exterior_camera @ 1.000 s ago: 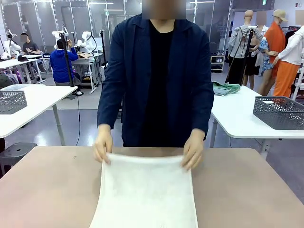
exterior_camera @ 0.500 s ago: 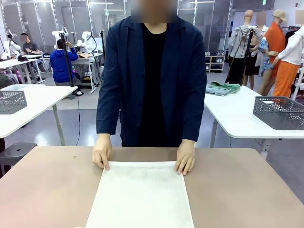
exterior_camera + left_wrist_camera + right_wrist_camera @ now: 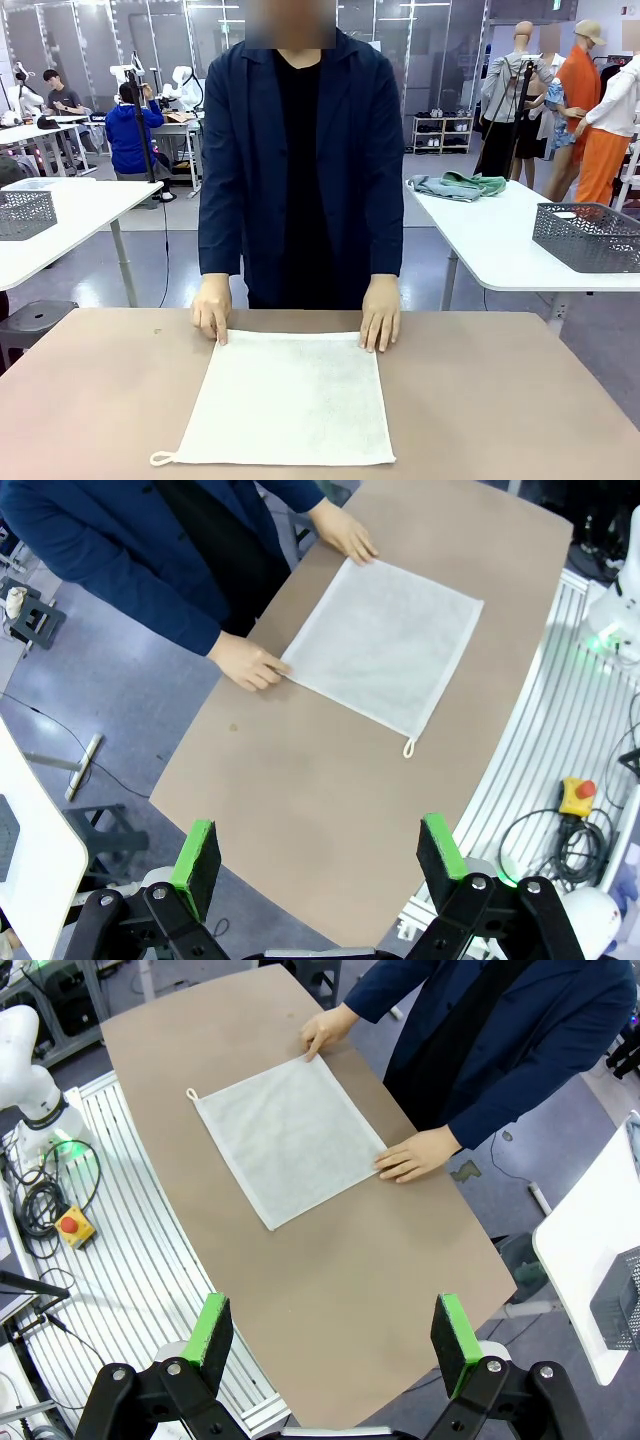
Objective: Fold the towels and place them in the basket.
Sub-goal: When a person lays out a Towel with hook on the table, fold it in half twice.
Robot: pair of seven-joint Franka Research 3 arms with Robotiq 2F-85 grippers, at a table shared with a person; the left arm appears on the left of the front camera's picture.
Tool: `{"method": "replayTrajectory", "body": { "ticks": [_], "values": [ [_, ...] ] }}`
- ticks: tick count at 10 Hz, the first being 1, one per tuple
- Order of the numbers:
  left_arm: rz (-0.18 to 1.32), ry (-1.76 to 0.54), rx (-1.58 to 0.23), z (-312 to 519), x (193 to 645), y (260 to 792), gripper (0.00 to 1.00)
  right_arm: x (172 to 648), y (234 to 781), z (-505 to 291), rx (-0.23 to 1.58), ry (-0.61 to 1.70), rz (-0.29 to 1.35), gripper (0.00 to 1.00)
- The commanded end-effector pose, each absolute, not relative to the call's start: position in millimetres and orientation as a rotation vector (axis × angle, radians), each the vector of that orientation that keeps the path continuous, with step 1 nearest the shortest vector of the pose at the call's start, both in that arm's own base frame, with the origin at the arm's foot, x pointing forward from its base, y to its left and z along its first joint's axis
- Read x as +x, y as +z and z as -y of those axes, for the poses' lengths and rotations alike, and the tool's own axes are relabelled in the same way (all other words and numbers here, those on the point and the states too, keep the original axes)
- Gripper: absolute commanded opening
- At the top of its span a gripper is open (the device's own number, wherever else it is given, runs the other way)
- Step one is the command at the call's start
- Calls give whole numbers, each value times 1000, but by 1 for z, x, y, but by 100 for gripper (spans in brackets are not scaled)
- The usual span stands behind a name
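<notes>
Towel [image 3: 290,395] drawn back; flat cream terry square.

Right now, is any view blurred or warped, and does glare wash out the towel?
Front view: sharp and evenly lit, the towel pale but its edges clear, no glare. Left wrist view: the wide-angle lens curves the table edge. Right wrist view: same curving, no blur.

A cream-white terry towel [image 3: 290,400] lies flat, unfolded and nearly square, mid-way across the brown worktop [image 3: 520,400]; its small corner loop [image 3: 160,459] sticks out at seven o'clock, front view.
</notes>
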State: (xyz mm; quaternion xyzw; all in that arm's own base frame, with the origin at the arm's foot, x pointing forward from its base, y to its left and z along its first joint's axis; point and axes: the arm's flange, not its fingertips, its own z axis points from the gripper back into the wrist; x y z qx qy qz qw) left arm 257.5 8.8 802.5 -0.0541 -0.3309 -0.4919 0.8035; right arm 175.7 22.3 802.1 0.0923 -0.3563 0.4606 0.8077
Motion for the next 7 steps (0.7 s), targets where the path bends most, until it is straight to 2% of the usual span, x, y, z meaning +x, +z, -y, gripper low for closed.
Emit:
{"method": "replayTrajectory", "body": {
  "ticks": [1,4,7],
  "values": [
    [713,-1069,-127,-8,257,802,100,175,803,-22,197,988,770,100],
    [709,-1054,-116,-9,258,803,100,176,802,-22,197,985,762,100],
    [607,-1183,-92,35,261,760,100,186,771,-75,239,1154,681,100]
  ]
}}
